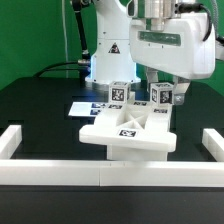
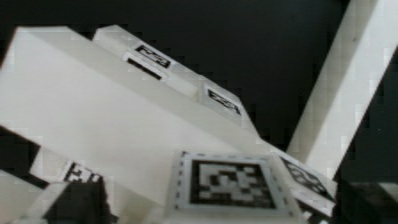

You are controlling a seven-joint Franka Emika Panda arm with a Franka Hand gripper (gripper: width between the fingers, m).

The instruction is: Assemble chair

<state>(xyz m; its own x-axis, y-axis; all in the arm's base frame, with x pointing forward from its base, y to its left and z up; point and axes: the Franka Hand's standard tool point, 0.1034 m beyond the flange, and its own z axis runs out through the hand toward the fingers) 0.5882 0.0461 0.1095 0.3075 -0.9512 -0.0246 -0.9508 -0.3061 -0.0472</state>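
Note:
The chair stands partly joined in mid-table: a white seat slab (image 1: 125, 132) with a tag on top, and two tagged white posts (image 1: 118, 92) rising behind it. My gripper (image 1: 163, 86) hangs over the post on the exterior view's right (image 1: 160, 97), a finger on each side of it. In the wrist view that post's tagged top (image 2: 231, 180) lies between my dark fingers (image 2: 80, 203), with a gap showing on each side, so my gripper (image 2: 222, 208) is open and grips nothing. The broad white slab (image 2: 125, 100) spreads beyond it.
A low white border rail (image 1: 100, 176) runs along the front and both sides of the black table. The flat marker board (image 1: 84, 106) lies behind the chair, toward the exterior view's left. The arm's base (image 1: 108, 50) stands at the back. A green backdrop closes the scene.

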